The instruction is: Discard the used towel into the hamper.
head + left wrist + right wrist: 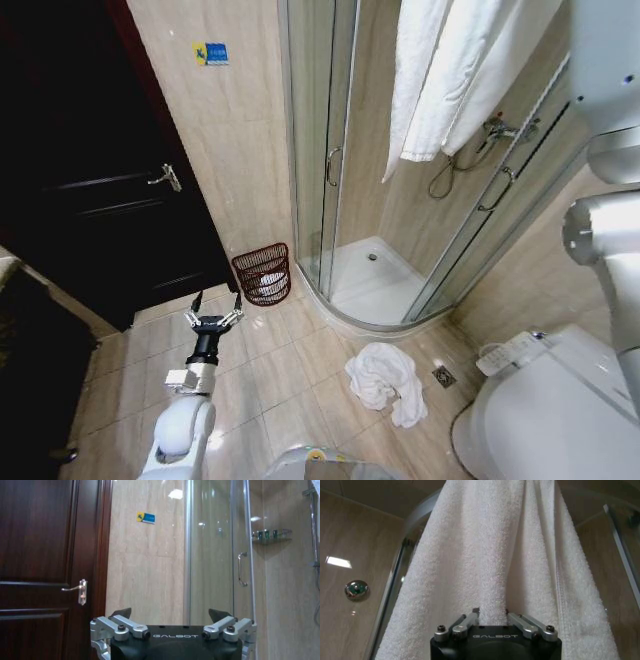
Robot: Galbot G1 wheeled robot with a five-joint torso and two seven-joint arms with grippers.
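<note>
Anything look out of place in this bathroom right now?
Yes: a crumpled white towel lies on the floor tiles between the shower tray and the toilet, apart from the hamper. The right end effector is closing on a hanging towel instead.

A: How is the light in the room?

B: Even and fairly bright on the beige wall tiles (235,150) and the floor (290,370). The dark door (90,180) on the left swallows it and shows almost no detail.

A: Any glare?

B: Yes. The shower glass (212,555) carries a few soft bright patches from lamps overhead, and a small white reflection sits on the tile in the right wrist view.

A: Sharpness?

B: The head view bends straight lines near its edges. The left wrist view is slightly soft. The hanging towel (490,562) is crisp enough to show its weave, with gentle shadows in the folds.
</note>
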